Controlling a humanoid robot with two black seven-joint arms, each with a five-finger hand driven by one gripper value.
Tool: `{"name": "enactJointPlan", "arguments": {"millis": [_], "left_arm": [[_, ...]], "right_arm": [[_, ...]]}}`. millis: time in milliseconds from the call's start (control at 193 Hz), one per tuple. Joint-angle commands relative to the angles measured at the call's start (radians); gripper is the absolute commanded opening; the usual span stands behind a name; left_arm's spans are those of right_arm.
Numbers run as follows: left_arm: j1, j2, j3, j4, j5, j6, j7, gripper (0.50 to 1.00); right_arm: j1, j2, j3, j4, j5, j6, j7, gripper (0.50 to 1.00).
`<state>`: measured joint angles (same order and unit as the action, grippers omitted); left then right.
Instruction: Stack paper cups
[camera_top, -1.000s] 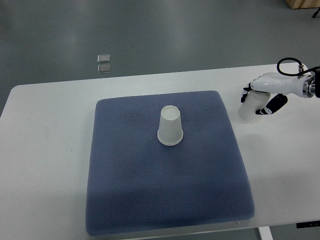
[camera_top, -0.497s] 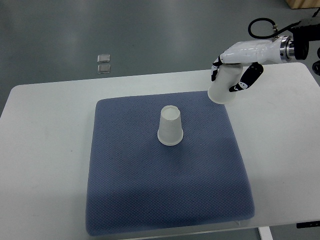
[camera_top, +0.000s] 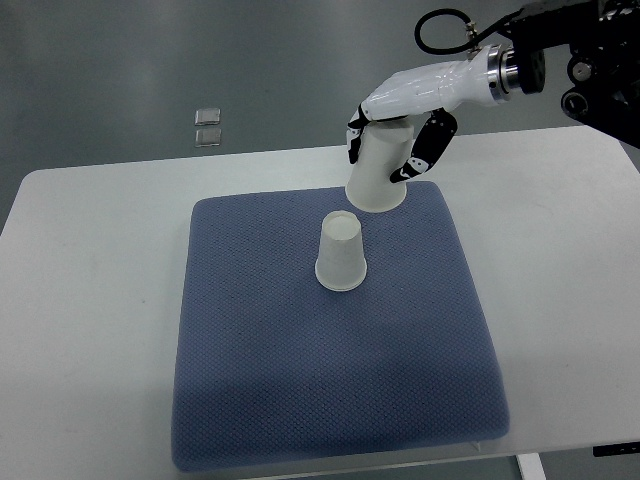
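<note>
The right hand (camera_top: 400, 135) grips an upside-down paper cup (camera_top: 379, 172) above the far edge of the blue mat (camera_top: 330, 380), fingers wrapped round its sides. A second cup (camera_top: 340, 252) stands inverted on the mat, just nearer the tabletop's (camera_top: 90, 300) front edge.

White table (camera_top: 90, 260); blue mat (camera_top: 330, 380) lying on it.

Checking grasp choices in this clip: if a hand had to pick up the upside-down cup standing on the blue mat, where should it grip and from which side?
Probably around the side wall of the inverted cup, fingers wrapping from the right, as the right hand grips the carried cup. Its closed base faces up, leaving no rim to pinch.
</note>
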<state>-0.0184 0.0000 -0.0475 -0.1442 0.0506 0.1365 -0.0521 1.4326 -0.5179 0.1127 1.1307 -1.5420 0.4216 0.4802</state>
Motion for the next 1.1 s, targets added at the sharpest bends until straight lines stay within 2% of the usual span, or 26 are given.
{"name": "enactJointPlan", "arguments": {"millis": [0,420,782,839,855,860,865,870,876,881,886,907,1093], "left_arm": [[0.0,0.0,0.0,0.0,0.0,0.0,0.0,1.0],[0.0,0.0,0.0,0.0,0.0,0.0,0.001,1.0],[0.0,0.0,0.0,0.0,0.0,0.0,0.0,1.0],[0.0,0.0,0.0,0.0,0.0,0.0,0.001,1.0],[0.0,0.0,0.0,0.0,0.0,0.0,0.0,1.0],[0.0,0.0,0.0,0.0,0.0,0.0,0.0,1.0],[0.0,0.0,0.0,0.0,0.0,0.0,0.0,1.0],[0.0,0.0,0.0,0.0,0.0,0.0,0.0,1.0],[0.0,0.0,0.0,0.0,0.0,0.0,0.001,1.0],[0.0,0.0,0.0,0.0,0.0,0.0,0.001,1.0],[0.0,0.0,0.0,0.0,0.0,0.0,0.0,1.0],[0.0,0.0,0.0,0.0,0.0,0.0,0.0,1.0],[0.0,0.0,0.0,0.0,0.0,0.0,0.0,1.0]], "right_arm": [[-0.004,0.033,-0.005,-0.008,-0.001,-0.001,-0.003,0.648],[-0.057,0.091,-0.008,-0.055,-0.015,-0.023,-0.015,0.648],[-0.08,0.098,-0.01,-0.074,-0.023,-0.044,-0.017,0.656],[-0.084,0.098,-0.01,-0.075,-0.023,-0.049,-0.017,0.717],[-0.084,0.099,-0.01,-0.077,-0.023,-0.05,-0.017,0.768],[-0.084,0.099,-0.01,-0.077,-0.023,-0.05,-0.017,0.768],[-0.084,0.098,-0.008,-0.077,-0.023,-0.052,-0.017,0.799],[-0.084,0.098,-0.008,-0.077,-0.023,-0.052,-0.017,0.799],[-0.086,0.099,-0.008,-0.077,-0.023,-0.052,-0.015,0.829],[-0.086,0.099,-0.008,-0.077,-0.023,-0.052,-0.015,0.829],[-0.086,0.099,-0.008,-0.077,-0.021,-0.052,-0.015,0.864],[-0.087,0.098,-0.008,-0.077,-0.02,-0.052,-0.015,0.905],[-0.089,0.098,-0.007,-0.075,-0.013,-0.052,-0.015,0.911]]}}
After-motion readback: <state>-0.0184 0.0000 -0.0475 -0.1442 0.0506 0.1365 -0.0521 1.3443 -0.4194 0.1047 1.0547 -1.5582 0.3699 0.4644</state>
